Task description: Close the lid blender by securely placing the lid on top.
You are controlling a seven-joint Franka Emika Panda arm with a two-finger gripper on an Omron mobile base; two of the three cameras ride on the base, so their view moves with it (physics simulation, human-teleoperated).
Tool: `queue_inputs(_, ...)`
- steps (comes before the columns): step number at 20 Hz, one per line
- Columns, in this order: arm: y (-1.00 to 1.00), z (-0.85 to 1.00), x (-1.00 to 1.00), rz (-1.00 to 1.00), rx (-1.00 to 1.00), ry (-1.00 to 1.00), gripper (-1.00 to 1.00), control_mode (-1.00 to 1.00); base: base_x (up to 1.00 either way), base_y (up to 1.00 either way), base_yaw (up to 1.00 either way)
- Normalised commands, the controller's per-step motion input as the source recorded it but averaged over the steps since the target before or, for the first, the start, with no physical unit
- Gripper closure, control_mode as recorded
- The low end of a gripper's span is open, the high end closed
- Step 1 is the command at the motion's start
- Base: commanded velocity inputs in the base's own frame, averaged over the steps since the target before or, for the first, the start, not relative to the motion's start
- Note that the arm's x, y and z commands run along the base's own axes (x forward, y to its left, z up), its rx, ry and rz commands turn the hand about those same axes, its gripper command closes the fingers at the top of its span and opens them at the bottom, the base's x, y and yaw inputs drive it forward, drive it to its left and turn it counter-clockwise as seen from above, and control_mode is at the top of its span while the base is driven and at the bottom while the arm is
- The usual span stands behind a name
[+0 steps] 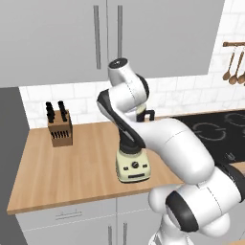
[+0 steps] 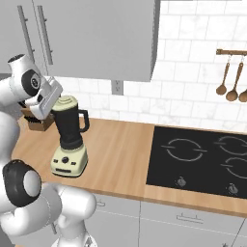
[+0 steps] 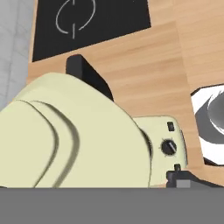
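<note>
Down at the front edge of the wooden bench (image 2: 120,159) stood the blender (image 2: 70,142), black jar on its cream base, with the pale lid (image 2: 64,102) sitting at the jar's rim and the pincer (image 2: 48,99) right up against it, though whether its jaws were clamped or loose I could not tell. Beside it to the right lay the black cooktop (image 2: 202,159), and further back the knife block (image 1: 60,127) stood against the white tiled wall (image 2: 193,91). Grey cabinets (image 1: 52,38) hung overhead, wooden spoons (image 2: 231,77) dangling from a rail at far right.

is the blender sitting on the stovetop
No, the blender stands on the wooden counter, apart from the black cooktop at its side.
</note>
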Motion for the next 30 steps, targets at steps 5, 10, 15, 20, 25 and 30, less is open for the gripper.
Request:
queue_inputs(5, 0.33, -0.70, -0.66, -0.04, -0.16, -0.20, -1.00, -1.00, 0.00, 0.00, 0.00)
queue_inputs(10, 0.42, -0.66, -0.58, -0.01, -0.27, -0.34, -1.00, -1.00, 0.00, 0.00, 0.00)
queue_inputs(15, 0.41, -0.72, -0.89, 0.00, -0.21, -0.29, -1.00, -1.00, 0.00, 0.00, 0.00)
queue_inputs(20, 0.39, -0.71, -0.78, -0.01, -0.01, -0.01, -1.00, -1.00, 0.00, 0.00, 0.00)
queue_inputs(25, 0.27, -0.61, -0.73, -0.01, 0.00, 0.01, -1.00, -1.00, 0.00, 0.00, 0.00)
queue_inputs(30, 0.05, -0.14, -0.21, 0.00, 0.04, 0.07, -1.00, -1.00, 0.00, 0.00, 0.00)
